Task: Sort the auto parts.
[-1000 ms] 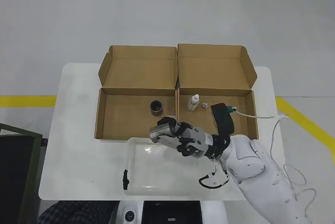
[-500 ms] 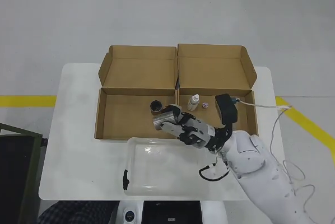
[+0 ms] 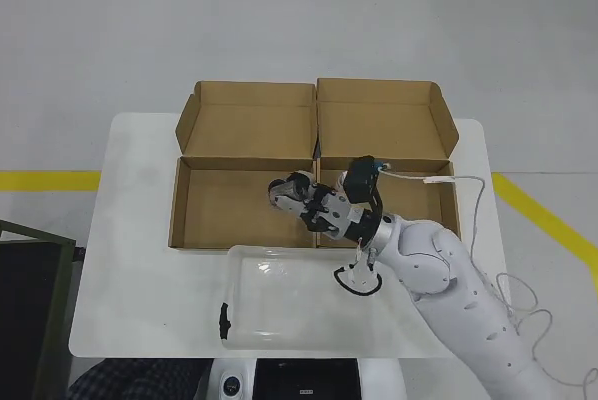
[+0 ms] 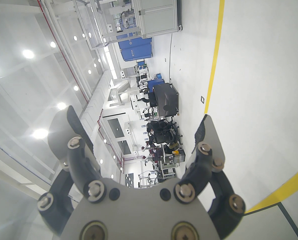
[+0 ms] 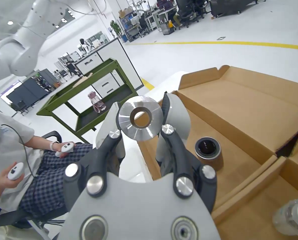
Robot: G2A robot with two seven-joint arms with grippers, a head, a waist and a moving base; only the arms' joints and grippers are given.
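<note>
left gripper (image 4: 137, 114) spread, yellow floor line (image 4: 215, 58)

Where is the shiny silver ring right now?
In the top view the right gripper holds the silver ring over the left cardboard box, near its right-hand wall; a black cylinder stands close by.

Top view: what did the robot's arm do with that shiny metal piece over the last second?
The right gripper, shut on the metal ring, carried it from above the clear tray to over the left cardboard box, beside the dark cylinder. The cylinder, the small bottle and the tray stayed put.
</note>
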